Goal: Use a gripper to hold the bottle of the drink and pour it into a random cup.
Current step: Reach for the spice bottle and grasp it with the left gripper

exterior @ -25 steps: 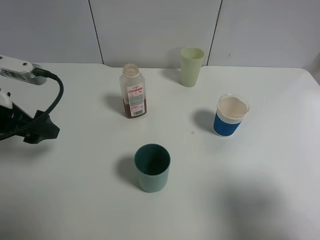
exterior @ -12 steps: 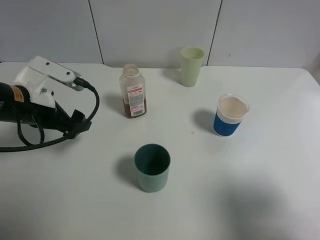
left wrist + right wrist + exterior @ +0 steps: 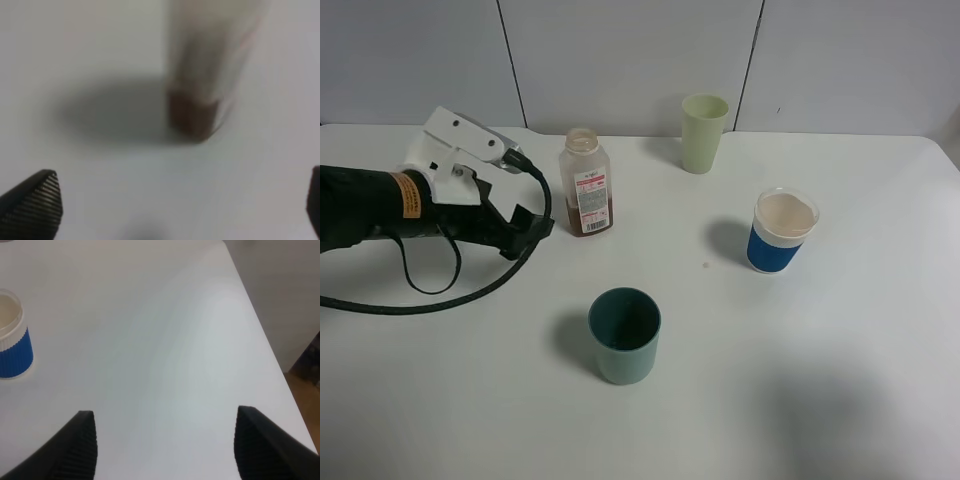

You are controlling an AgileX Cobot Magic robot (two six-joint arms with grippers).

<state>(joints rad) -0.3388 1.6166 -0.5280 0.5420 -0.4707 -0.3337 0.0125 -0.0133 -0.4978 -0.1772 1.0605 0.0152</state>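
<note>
The bottle of the drink (image 3: 585,185) stands upright at the back of the white table, capless, with dark brown liquid low in it. My left gripper (image 3: 525,205) is just to its left, close beside it but apart from it. In the left wrist view the bottle (image 3: 205,75) is blurred straight ahead, and the left gripper (image 3: 177,200) is open with nothing between its fingertips. The teal-green cup (image 3: 624,335) stands nearer the front, to the right of the left arm. In its own wrist view my right gripper (image 3: 167,445) is open over bare table; the high camera does not show it.
A tall pale green cup (image 3: 704,132) stands at the back, right of the bottle. A blue-and-white cup (image 3: 783,232) sits on the right, also seen as the blue-and-white cup (image 3: 12,340). The table's right edge (image 3: 260,330) drops to the floor.
My left arm has swung in from the far left toward the bottle, ending close beside it. Its jaws stayed open. Bottle and cups have not moved.
</note>
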